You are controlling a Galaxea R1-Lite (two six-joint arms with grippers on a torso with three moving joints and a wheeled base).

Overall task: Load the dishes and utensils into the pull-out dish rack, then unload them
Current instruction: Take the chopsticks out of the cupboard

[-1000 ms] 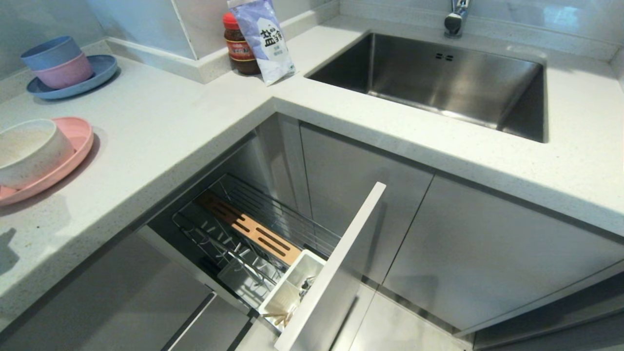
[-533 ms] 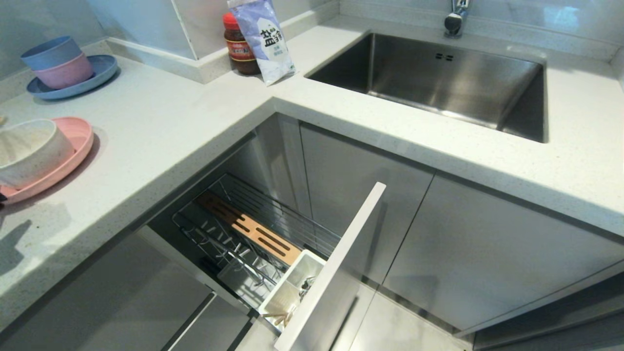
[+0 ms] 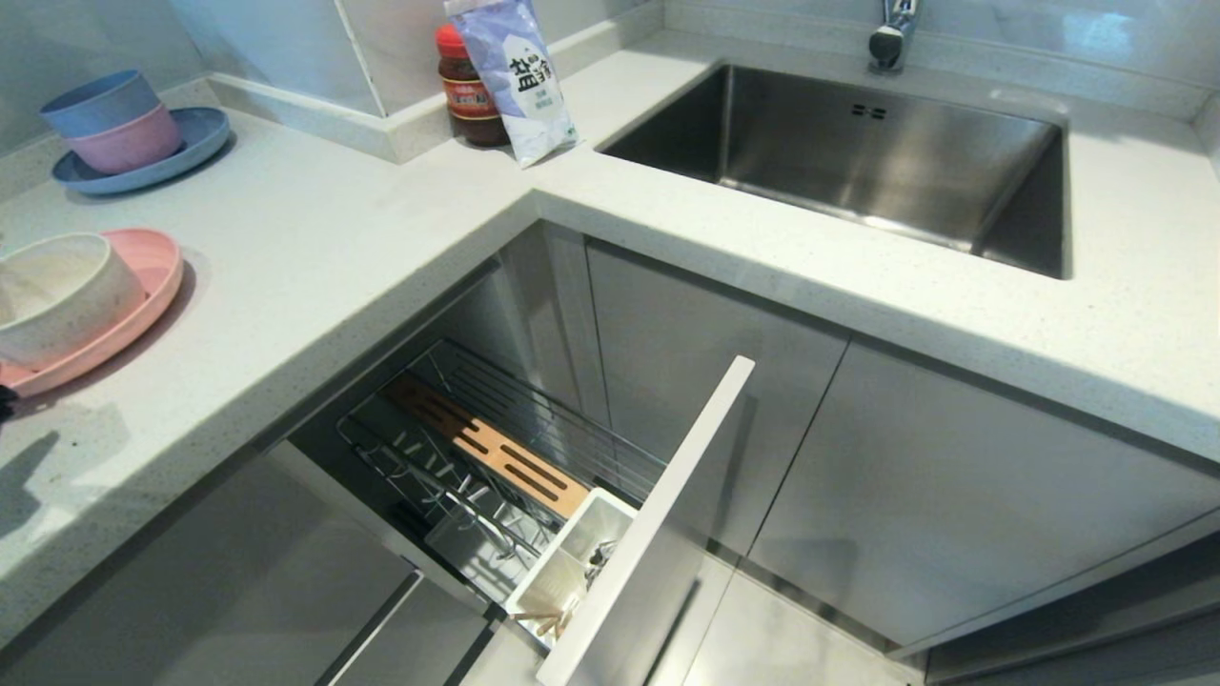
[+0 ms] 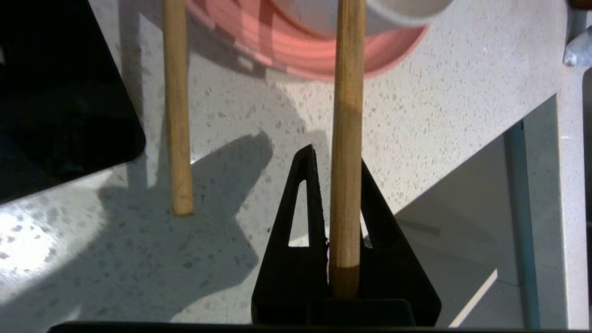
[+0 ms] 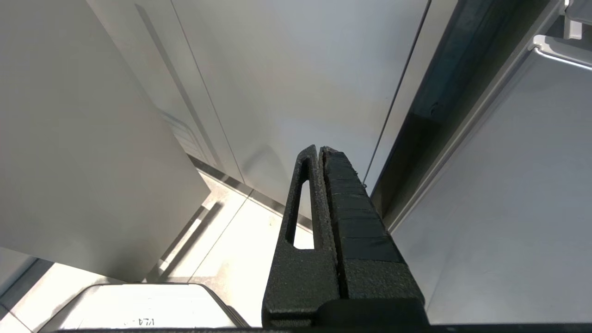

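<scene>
- The left gripper (image 4: 340,162) hangs over the countertop (image 4: 240,138), near its edge, with its black jaws pinched tight on one wooden chopstick (image 4: 346,138) that runs out lengthwise past the fingertips.
- The right gripper (image 5: 320,150) is parked low, well below the countertop, its two fingers pressed flat together with nothing between them.

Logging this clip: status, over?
Left gripper shut on one chopstick, above the counter by the pink plate. Second chopstick loose alongside. Right gripper shut, parked by the cabinets. Nothing blocking.
</scene>
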